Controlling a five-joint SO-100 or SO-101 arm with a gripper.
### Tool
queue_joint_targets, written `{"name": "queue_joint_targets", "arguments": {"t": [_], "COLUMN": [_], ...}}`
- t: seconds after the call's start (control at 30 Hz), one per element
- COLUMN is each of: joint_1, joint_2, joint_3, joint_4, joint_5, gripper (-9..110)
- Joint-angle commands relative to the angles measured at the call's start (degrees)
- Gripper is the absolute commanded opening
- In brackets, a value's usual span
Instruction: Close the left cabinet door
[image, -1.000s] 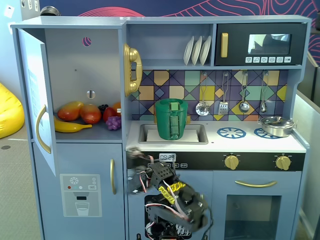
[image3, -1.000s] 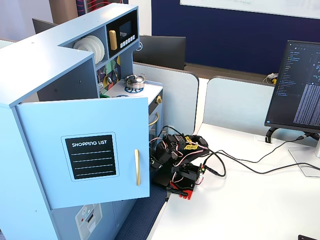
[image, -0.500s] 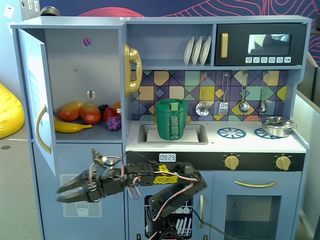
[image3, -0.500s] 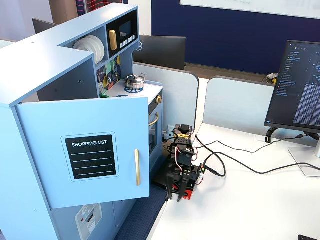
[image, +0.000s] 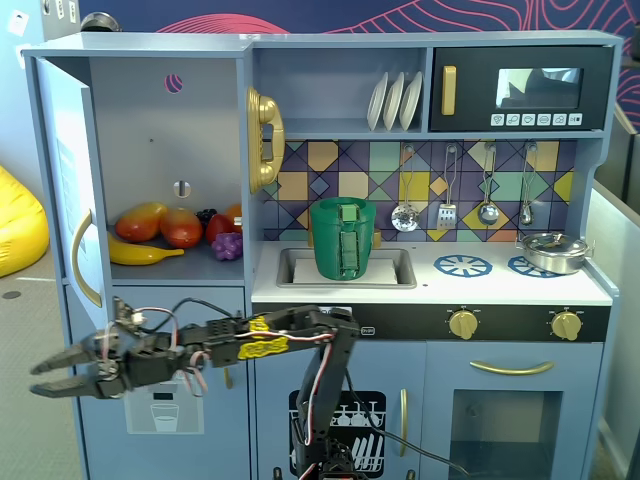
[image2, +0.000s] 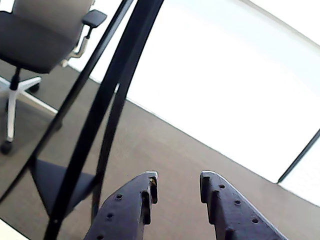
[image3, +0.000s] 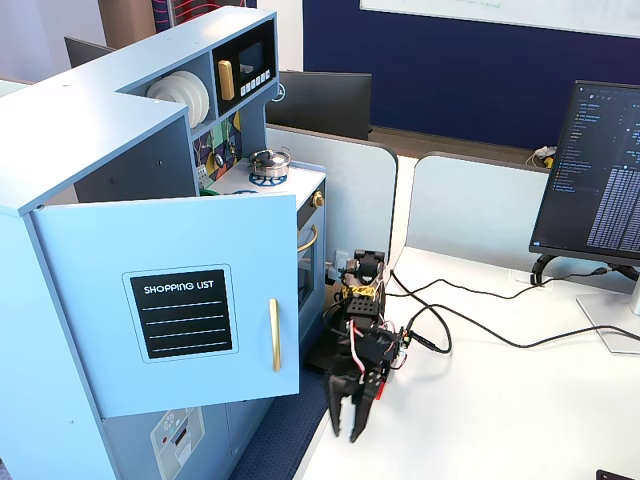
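Observation:
The left cabinet door (image3: 170, 310) stands wide open. It is light blue, with the black "SHOPPING LIST" panel (image3: 182, 313) and a gold handle (image3: 274, 335) on its front. In a fixed view it shows nearly edge-on (image: 62, 180), with its handle (image: 85, 260) curving inward. My gripper (image: 40, 378) reaches out to the left, below the door's lower edge and not touching it. Its jaws are apart and empty. In another fixed view my gripper (image3: 350, 425) hangs to the right of the door's free edge. The wrist view shows my gripper (image2: 179, 182) over floor only; the door is out of that view.
Toy fruit (image: 175, 232) lies in the open cabinet. Below is the blue door with the ice-dispenser graphic (image: 165, 400). A green cup (image: 343, 238) sits in the sink. A monitor (image3: 600, 180) and cables (image3: 480, 335) are on the desk. Black tripod legs (image2: 115, 100) and an office chair (image2: 40, 30) show ahead.

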Motion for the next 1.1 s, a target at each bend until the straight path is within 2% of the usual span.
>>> {"name": "queue_joint_targets", "arguments": {"t": [0.0, 0.27, 0.57, 1.07], "joint_1": [4.04, 9.84, 18.37, 49.22], "joint_2": [-4.39, -8.26, -1.58, 7.21], "joint_3": [-9.76, -14.77, -6.33, -0.18], "joint_4": [-2.37, -2.02, -2.99, -6.42], "joint_5": [-2.46, -4.83, -6.59, -6.06], "gripper": [0, 0, 0, 0]}}
